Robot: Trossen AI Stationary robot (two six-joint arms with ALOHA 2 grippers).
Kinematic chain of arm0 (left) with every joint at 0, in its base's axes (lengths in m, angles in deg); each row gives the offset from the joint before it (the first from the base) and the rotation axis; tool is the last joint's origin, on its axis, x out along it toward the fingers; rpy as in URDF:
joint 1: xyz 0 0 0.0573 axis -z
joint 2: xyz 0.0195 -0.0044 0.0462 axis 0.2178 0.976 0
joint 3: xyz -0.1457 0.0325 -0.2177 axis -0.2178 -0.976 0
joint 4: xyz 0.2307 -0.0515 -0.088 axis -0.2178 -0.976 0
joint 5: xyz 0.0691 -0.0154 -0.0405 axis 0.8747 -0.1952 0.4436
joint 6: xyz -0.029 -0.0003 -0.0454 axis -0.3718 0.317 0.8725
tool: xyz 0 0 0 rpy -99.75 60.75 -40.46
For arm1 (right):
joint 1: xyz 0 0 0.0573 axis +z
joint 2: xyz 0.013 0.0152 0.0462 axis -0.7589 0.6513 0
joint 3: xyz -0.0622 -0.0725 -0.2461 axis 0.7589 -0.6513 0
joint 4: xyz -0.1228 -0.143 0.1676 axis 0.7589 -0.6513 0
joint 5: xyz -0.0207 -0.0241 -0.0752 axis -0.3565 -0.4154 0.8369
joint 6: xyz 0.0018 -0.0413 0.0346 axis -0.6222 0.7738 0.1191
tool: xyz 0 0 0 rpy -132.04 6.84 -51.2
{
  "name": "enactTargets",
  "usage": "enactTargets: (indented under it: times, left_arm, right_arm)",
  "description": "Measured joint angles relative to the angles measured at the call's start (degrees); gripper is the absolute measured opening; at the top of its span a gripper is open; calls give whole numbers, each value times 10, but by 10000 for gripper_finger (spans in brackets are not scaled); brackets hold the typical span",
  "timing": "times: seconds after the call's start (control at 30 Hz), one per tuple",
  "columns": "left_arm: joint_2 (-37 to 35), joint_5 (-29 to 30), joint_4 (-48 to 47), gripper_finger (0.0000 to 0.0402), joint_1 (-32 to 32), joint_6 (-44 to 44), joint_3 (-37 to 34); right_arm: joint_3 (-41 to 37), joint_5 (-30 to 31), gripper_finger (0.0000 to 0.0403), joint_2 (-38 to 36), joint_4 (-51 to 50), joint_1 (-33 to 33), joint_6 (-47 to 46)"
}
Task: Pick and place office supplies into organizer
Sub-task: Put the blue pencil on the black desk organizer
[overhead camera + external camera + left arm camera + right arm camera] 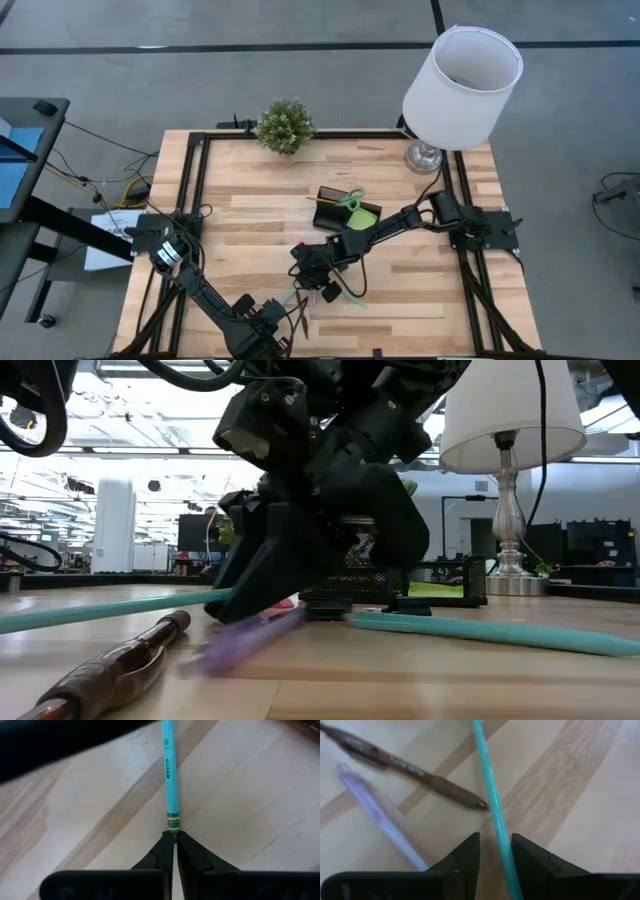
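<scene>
Right wrist view shows the right hand (495,852) straddling a teal pen (490,795), part-open, ready to grip it near the organizer (345,212).

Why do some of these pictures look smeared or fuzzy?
Low view: the purple pen is streaked with motion blur, and the dark right gripper looms close and soft. Right wrist view: the purple pen and brown pen are smeared, while the teal pencil stays fairly crisp.
</scene>
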Motion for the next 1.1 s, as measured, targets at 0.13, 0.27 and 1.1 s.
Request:
enactTargets:
  times: [0.13, 0.27, 1.1]
  left_arm:
    - [0, 2, -4, 0, 0, 0, 0]
    - [0, 3, -4, 0, 0, 0, 0]
    - [-6, 25, -153, 123, -12, -64, 115]
  right_arm:
    - [0, 0, 92, 0, -2, 0, -25]
    - [0, -1, 75, 0, 1, 0, -28]
    - [1, 47, 15, -26, -66, 1, -159]
